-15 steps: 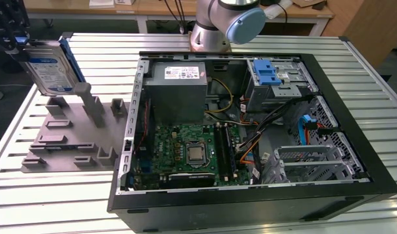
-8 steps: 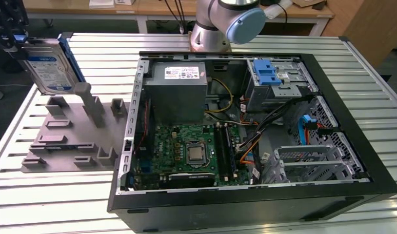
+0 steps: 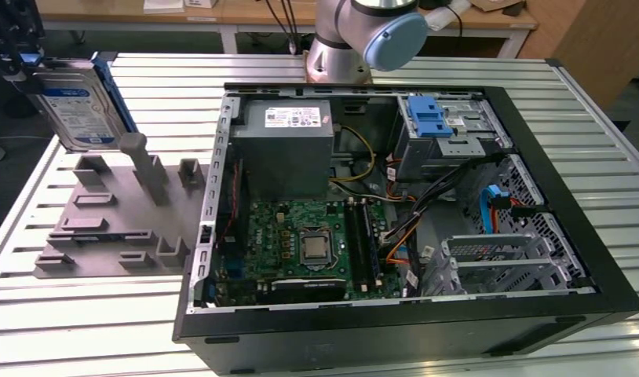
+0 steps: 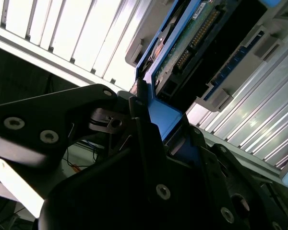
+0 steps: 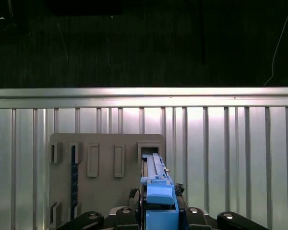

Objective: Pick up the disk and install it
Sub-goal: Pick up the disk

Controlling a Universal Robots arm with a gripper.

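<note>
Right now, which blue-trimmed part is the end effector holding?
The disk, upright in the end effector outside the case; the blue-latched drive cage sits inside it.

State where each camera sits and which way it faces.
Exterior view: off the arm, raised, looking down on the open computer case and slatted table; the arm's base and the gripper show.
First wrist view: on the wrist, looking past the gripper onto the grey fixture.
Second wrist view: on the wrist, close along the fingers at the disk's circuit-board side.
All three share the disk, gripped by its blue carrier.
</note>
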